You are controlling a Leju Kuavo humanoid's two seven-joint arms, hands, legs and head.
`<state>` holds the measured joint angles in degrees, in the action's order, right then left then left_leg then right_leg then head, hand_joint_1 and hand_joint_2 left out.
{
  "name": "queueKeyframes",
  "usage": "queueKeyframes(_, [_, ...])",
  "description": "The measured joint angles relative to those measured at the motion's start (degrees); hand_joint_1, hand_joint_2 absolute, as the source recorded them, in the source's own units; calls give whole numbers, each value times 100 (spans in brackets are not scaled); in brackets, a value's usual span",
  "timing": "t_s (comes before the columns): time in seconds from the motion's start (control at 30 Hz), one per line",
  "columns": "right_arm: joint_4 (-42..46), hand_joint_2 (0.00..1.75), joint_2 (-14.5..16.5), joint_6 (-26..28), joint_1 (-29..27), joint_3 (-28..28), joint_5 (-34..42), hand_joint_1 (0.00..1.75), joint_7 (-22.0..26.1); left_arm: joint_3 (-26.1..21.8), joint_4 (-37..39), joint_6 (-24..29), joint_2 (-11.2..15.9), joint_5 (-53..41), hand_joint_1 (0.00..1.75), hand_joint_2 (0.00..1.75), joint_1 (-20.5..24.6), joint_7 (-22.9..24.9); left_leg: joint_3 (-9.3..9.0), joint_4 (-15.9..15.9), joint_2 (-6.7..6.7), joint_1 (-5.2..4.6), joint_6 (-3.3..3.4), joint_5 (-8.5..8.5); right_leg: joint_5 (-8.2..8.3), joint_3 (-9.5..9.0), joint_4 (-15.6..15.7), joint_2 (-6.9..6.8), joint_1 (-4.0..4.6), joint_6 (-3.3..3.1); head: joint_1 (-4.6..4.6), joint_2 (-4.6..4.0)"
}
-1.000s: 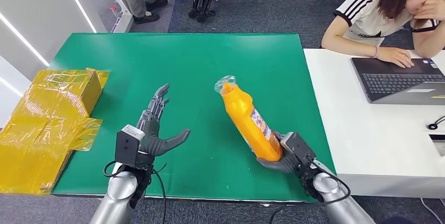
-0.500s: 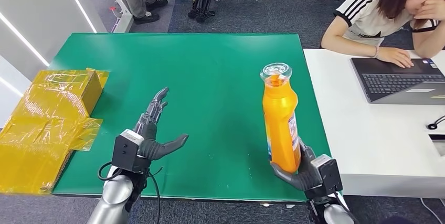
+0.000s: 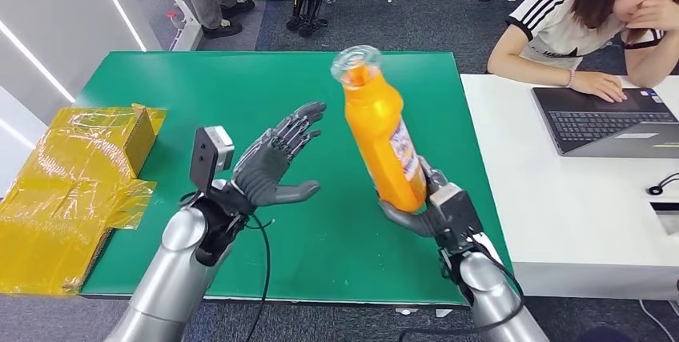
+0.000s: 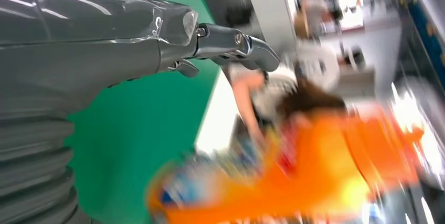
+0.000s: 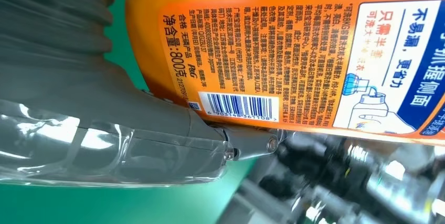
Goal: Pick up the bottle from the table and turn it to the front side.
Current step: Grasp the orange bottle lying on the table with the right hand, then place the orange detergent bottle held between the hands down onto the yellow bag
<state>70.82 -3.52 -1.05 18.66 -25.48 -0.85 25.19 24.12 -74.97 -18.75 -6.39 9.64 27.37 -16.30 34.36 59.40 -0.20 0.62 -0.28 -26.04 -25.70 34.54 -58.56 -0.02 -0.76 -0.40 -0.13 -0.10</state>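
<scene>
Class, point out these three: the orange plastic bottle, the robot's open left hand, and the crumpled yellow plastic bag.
Orange plastic bottle (image 3: 383,146): head view, on its orange body.
Left hand (image 3: 271,167): head view, on the palm.
Yellow plastic bag (image 3: 68,186): head view, on its crinkled top surface.

Your right arm (image 3: 488,298) enters from below, forearm rising toward the wrist, and your right hand (image 3: 424,212) grips the base of the orange bottle (image 3: 383,138), fingers curled under and around it, lifting it above the table with the neck tilted away and to your left. In the right wrist view your thumb (image 5: 157,145) presses against the labelled side. Your left arm (image 3: 172,278) is raised beside it; your left hand (image 3: 272,167) holds nothing, palm facing the bottle, fingers (image 3: 300,122) extended and spread, thumb (image 3: 292,193) pointing toward the bottle, apart from it.
</scene>
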Motion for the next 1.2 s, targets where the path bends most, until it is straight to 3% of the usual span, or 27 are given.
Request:
queueKeyframes(0.17, [-784,175,353,7,773,-457,-35,175,-125,161,399,-293,-59,664,0,175,820,492,3,0,0,1,-5,7,4,4,-4,1,1,-3,1,1])
queueKeyframes(0.3, [-1254,175,589,-1,1163,-653,-47,175,-180,210,545,-311,-89,887,0,175,1191,637,6,0,5,0,-5,6,4,8,-3,6,1,-3,0,-1])
queueKeyframes(0.63, [-1722,175,865,170,1410,-865,-121,175,-287,444,792,186,-195,620,0,175,1603,637,24,1,1,-2,-4,6,5,22,0,3,-1,-2,2,1])
queueKeyframes(0.97, [-1755,175,879,302,1345,-871,-318,175,-416,490,1383,463,-195,135,0,175,1835,564,25,1,2,-2,-4,6,5,28,-1,6,0,-3,0,0])
queueKeyframes(1.1, [-1760,175,853,301,1316,-870,-322,175,-416,528,1543,460,-193,78,175,175,1866,554,29,1,3,-2,-4,6,5,31,-1,6,0,-3,1,1])
queueKeyframes(1.2, [-1762,175,827,297,1293,-860,-294,175,-432,551,1612,501,-187,-46,175,175,1876,518,30,1,2,-2,-4,6,5,31,0,6,-1,-2,1,0])
